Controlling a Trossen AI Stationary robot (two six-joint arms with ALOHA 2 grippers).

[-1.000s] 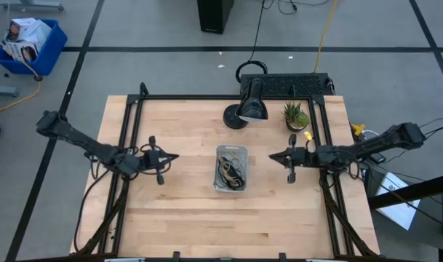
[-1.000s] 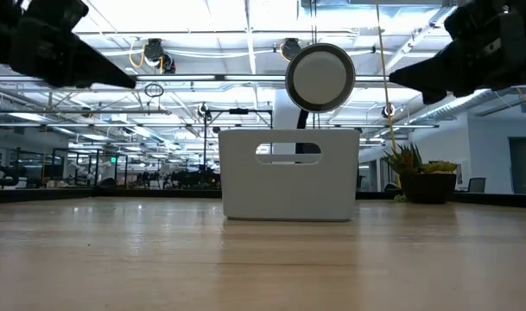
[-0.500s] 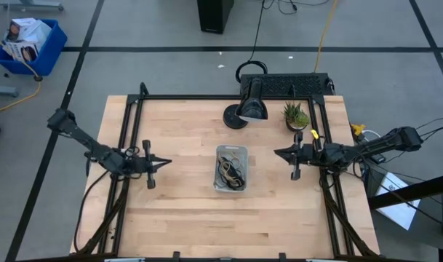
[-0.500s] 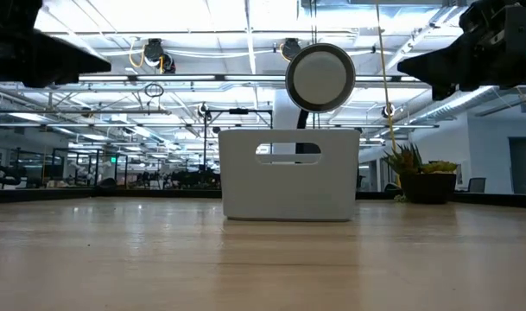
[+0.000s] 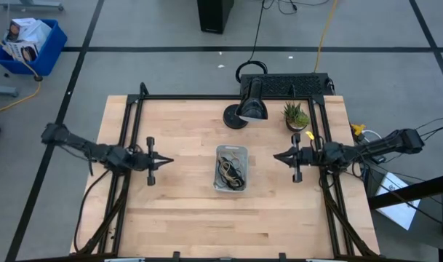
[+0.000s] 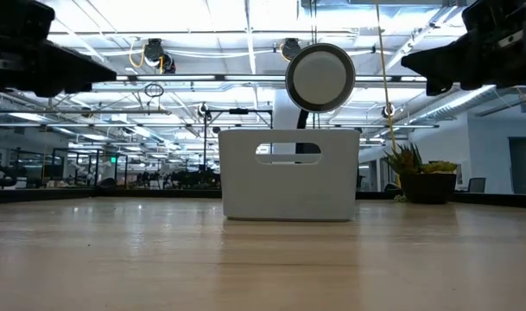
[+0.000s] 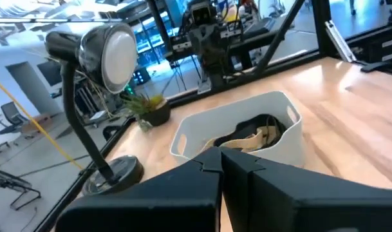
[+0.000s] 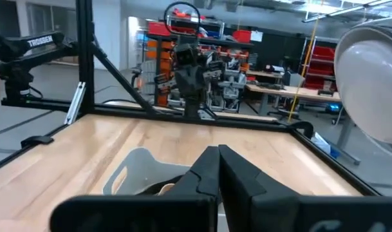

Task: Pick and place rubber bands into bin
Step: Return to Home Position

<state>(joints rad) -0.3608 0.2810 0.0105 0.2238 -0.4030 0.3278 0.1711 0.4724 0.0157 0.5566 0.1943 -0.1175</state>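
Sitting dead centre on the pale, grained wooden tabletop [image 5: 185, 215], the bin [image 5: 218, 180] is a small rectangular tub of smooth, milky plastic. It has rounded corners and a slot handle cut into a short end. Inside it lie the rubber bands [image 5: 232, 171], a loose tangle of thin, floppy loops, some black and some tan, all within the walls.

Over at 9 o'clock from the bin, the left gripper [image 5: 163, 161] hangs above the wood, well apart from the tub. Its two dark, angular fingers are pressed together to a point and carry nothing. The right gripper [image 5: 279, 156] mirrors it at 3 o'clock, likewise pinched closed and empty, tip aimed at the bin.

At 12 o'clock from the bin stands a black desk lamp [image 5: 252, 103], with a round flat base, a slim stem and a circular white face. At about 1 o'clock a spiky green plant [image 5: 296, 115] sits in a small dark pot. A black metal frame [image 5: 206, 97] rims the table.

For lettering, the right wrist view catches white capitals reading "TROSSEN" on a dark bar [image 8: 44, 42] across the table. Off the table, at 10 o'clock, a blue crate [image 5: 43, 45] rests on the grey floor.
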